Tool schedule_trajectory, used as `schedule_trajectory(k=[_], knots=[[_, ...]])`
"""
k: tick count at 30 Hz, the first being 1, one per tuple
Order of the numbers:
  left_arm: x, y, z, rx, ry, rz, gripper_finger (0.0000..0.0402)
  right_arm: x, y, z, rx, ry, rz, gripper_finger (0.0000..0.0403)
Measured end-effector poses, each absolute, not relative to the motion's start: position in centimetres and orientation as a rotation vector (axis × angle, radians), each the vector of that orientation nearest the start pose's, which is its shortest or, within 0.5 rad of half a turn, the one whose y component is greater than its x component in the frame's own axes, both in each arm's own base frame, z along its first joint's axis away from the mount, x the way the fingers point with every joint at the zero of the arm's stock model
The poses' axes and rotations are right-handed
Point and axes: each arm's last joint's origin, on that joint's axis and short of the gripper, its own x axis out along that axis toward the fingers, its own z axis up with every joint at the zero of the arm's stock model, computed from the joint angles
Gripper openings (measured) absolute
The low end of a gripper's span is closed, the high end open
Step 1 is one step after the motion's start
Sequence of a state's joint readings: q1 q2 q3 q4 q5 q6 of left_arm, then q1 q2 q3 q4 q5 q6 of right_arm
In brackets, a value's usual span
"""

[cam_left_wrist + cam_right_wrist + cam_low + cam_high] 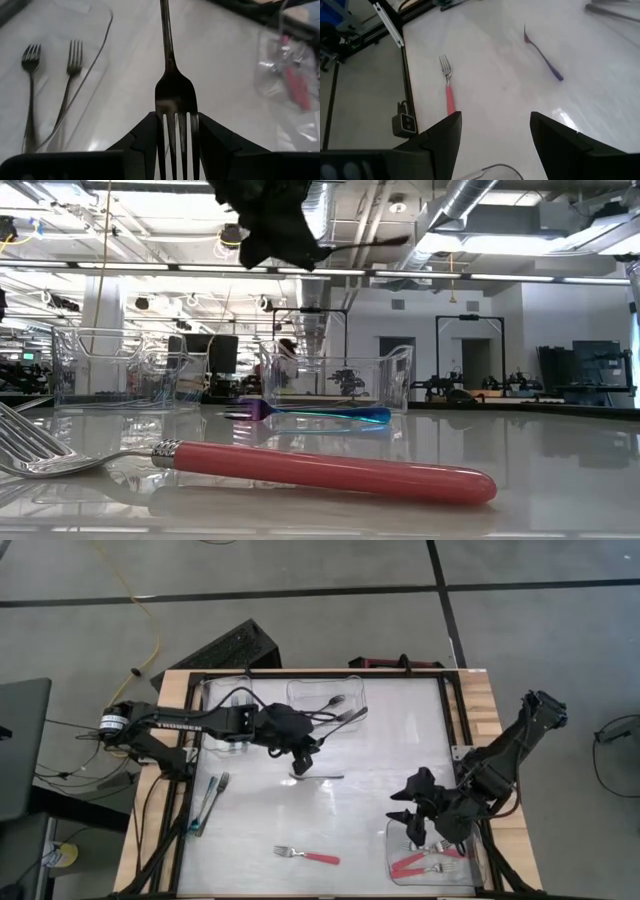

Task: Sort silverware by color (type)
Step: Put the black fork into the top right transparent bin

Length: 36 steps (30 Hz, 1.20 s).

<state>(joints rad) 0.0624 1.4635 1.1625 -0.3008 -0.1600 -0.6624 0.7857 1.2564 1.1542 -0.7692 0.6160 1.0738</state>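
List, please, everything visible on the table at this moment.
Clear tubs: three; two at the high view's top edge, one at bottom right.
Dark forks: two, in the top middle tub.
Red forks: at least two, in the bottom-right tub.
Loose red fork: one, bottom edge.
Blue fork: one, table centre.
Teal piece and dark grey fork: one each, left side.
Left gripper: shut on a dark held fork.
Right gripper: open, above the bottom-right tub.

White table [380, 740] is carrying three clear tubs: two at the far edge [326, 692] [226, 712], one at near right [470, 865]. Lying loose on it: red-handled fork [306, 856], blue-handled fork [316, 777], fork pair [208, 802] at left.
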Motion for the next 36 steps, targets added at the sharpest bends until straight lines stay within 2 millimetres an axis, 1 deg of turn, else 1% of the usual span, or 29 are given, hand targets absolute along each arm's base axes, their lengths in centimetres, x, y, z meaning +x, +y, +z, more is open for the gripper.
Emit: schedule_trajectory(k=[4, 12, 14, 16, 19, 22, 25, 27, 30, 33, 36], knots=[[32.4, 2.3, 29.9, -0.621, 0.479, 0.368, 0.0094, 18.7, 16.2, 32.0, 0.467, 0.64, -0.216, 0.026], [32.5, 1.9, 29.9, -0.62, 0.485, 0.347, 0.0094, 18.8, 16.1, 31.9, 0.469, 0.638, -0.224, 0.026], [32.6, 1.7, 30.1, -0.621, 0.463, 0.334, 0.0094, 18.8, 16.1, 31.9, 0.469, 0.639, -0.223, 0.026], [32.5, 1.3, 31.0, -0.618, 0.408, 0.319, 0.0094, 18.8, 16.1, 31.9, 0.469, 0.638, -0.223, 0.026], [32.0, 0.7, 32.9, -0.599, 0.275, 0.315, 0.0094, 18.8, 16.2, 32.0, 0.475, 0.634, -0.217, 0.026], [31.8, 0.3, 33.4, -0.609, 0.145, 0.325, 0.0094, 19.0, 16.4, 31.9, 0.48, 0.629, -0.214, 0.026], [31.9, -0.1, 32.5, -0.657, 0.027, 0.335, 0.0094, 18.9, 16.5, 31.9, 0.474, 0.629, -0.211, 0.026], [31.7, -0.4, 31.8, -0.699, -0.097, 0.301, 0.0094, 19.1, 16.5, 31.8, 0.464, 0.614, -0.23, 0.026], [30.6, -1.0, 30.1, -0.744, -0.269, 0.231, 0.0094, 19.2, 16.6, 31.6, 0.445, 0.581, -0.262, 0.026], [29.1, -1.8, 28.5, -0.836, -0.409, 0.175, 0.0094, 19.3, 16.6, 32.0, 0.444, 0.489, -0.309, 0.026], [28.3, -3.2, 28.0, -0.894, -0.509, 0.178, 0.0094, 19.8, 16.2, 32.7, 0.409, 0.341, -0.396, 0.026]])
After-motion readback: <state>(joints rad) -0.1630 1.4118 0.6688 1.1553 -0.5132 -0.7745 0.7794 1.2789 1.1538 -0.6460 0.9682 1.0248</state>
